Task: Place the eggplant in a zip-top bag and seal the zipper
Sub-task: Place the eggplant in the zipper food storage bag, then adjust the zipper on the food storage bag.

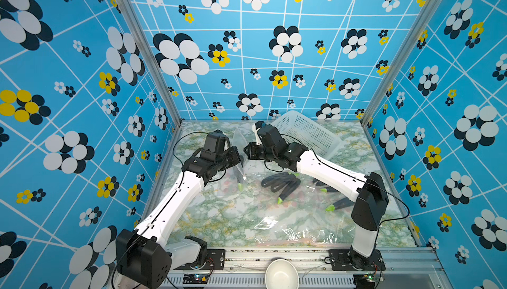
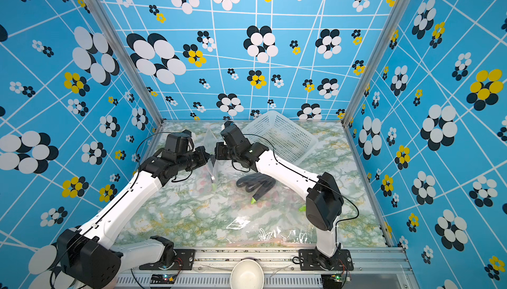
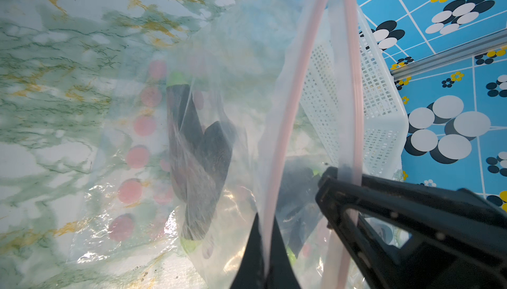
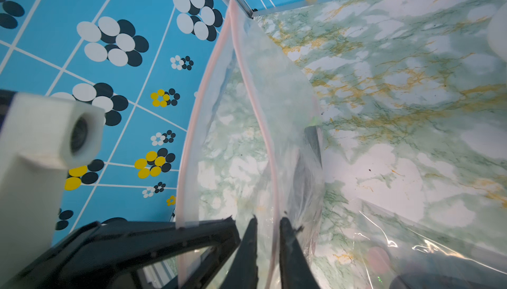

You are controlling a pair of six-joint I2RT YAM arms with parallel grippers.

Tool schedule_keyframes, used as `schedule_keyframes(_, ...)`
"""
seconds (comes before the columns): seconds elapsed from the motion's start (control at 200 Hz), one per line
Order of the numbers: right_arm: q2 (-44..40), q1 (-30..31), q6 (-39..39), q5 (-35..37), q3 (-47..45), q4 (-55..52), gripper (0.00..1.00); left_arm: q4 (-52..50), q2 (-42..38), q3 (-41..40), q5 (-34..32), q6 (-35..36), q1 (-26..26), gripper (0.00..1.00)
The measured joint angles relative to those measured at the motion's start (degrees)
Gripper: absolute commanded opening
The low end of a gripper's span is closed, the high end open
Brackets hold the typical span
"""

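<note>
A clear zip-top bag with a pink zipper strip hangs upright between my two grippers at mid-table. Inside it stands a dark eggplant, its green cap at the bottom of the bag. My left gripper is shut on one zipper rim. In the right wrist view my right gripper straddles the other rim, its jaws a narrow gap apart with the strip between them. The bag's mouth gapes open between the two rims.
Several loose eggplants lie on a flat plastic bag at mid-table, two more under the right arm. Another clear bag lies near the front edge. A white basket stands at the back right, a white bowl on the front rail.
</note>
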Motion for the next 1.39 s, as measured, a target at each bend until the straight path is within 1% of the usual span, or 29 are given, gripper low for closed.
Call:
schedule_keyframes(0.075, 0.0, 0.0, 0.1, 0.0, 0.0, 0.0, 0.05, 0.0, 0.0, 0.2, 0.0, 0.0, -0.2, 0.0)
schedule_keyframes(0.21, 0.0, 0.0, 0.1, 0.1, 0.0, 0.0, 0.0, 0.0, 0.0, 0.5, 0.0, 0.0, -0.4, 0.0)
schedule_keyframes(0.405, 0.0, 0.0, 0.1, 0.7, 0.0, 0.1, 0.0, 0.0, 0.0, 1.5, 0.0, 1.1, -0.5, 0.0)
schedule_keyframes(0.5, 0.0, 0.0, 0.2, 1.1, 0.0, 0.1, 0.0, 0.0, 0.0, 2.0, 0.0, 1.6, -0.5, 0.04)
schedule_keyframes(0.765, -0.6, 0.0, 1.5, 1.4, 0.0, 0.5, 0.0, 0.0, -2.1, 2.8, 0.0, 3.3, -0.5, 0.21)
schedule_keyframes(0.81, -0.9, 0.0, 1.6, 1.6, 0.0, 0.6, 0.0, 0.0, -2.8, 3.0, 0.0, 3.9, -0.5, 0.26)
schedule_keyframes(0.87, -1.4, 0.0, 1.9, 1.7, 0.0, 0.9, 0.0, 0.0, -3.9, 3.1, -0.2, 4.5, -0.5, 0.35)
schedule_keyframes(0.935, -1.8, 0.0, 2.3, 1.8, 0.0, 1.4, 0.0, 0.0, -5.2, 3.1, -0.4, 4.9, -0.5, 0.42)
schedule_keyframes(0.965, -2.0, 0.0, 2.5, 2.0, 0.0, 1.6, 0.0, 0.0, -5.8, 3.2, -0.6, 5.1, -0.5, 0.43)
schedule_keyframes(0.99, -2.2, 0.0, 2.6, 2.1, 0.0, 1.7, 0.0, 0.0, -6.2, 3.2, -0.7, 5.4, -0.5, 0.49)
schedule_keyframes(1.04, -2.4, 0.0, 2.8, 2.4, 0.0, 1.9, 0.0, 0.1, -7.3, 3.2, -0.9, 6.0, -0.5, 0.54)
schedule_keyframes(1.14, -2.8, 0.0, 3.1, 2.7, 0.0, 2.3, 0.0, 0.5, -9.1, 3.2, -1.6, 6.7, -0.5, 0.6)
schedule_keyframes(1.294, -3.2, 0.0, 3.8, 3.1, 0.0, 3.2, 0.0, 2.0, -13.0, 3.0, -3.1, 8.2, -0.5, 0.63)
schedule_keyframes(1.329, -3.4, 0.0, 4.0, 3.1, 0.0, 3.3, 0.0, 2.6, -14.0, 2.7, -3.3, 8.6, -0.5, 0.66)
schedule_keyframes(1.394, -3.6, 0.0, 4.2, 3.3, 0.0, 3.7, 0.0, 3.7, -16.0, 2.0, -3.7, 9.5, -0.5, 0.66)
